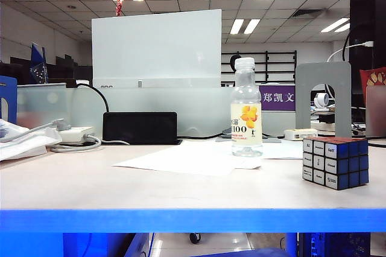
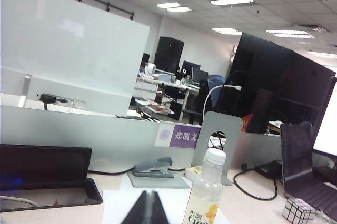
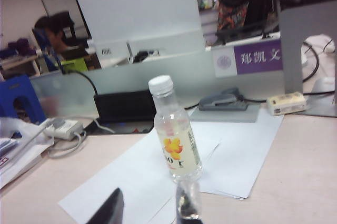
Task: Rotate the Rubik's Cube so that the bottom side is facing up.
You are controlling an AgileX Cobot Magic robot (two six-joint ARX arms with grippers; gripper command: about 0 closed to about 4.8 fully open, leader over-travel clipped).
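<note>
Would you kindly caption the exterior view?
Rubik's Cube sits on the table, right of an upright bottle; no grippers visible.

Rubik's Cube (image 1: 336,162): glossy plastic, black edges, printed stickers on the pale faces, shiny blue side. Bottle (image 1: 246,110): clear smooth plastic, matt white cap, printed film label. Table (image 1: 90,184): pale matt laminate, smooth, with a blue glossy front edge. Paper sheets (image 3: 131,174): white, matt, flat. Bookend (image 1: 323,95): grey painted metal, satin. Stapler (image 3: 223,100): grey, looks plastic over metal. Left gripper (image 2: 148,208) fingers dark, matt; right gripper (image 3: 150,211) fingers dark, one looks translucent.
</note>
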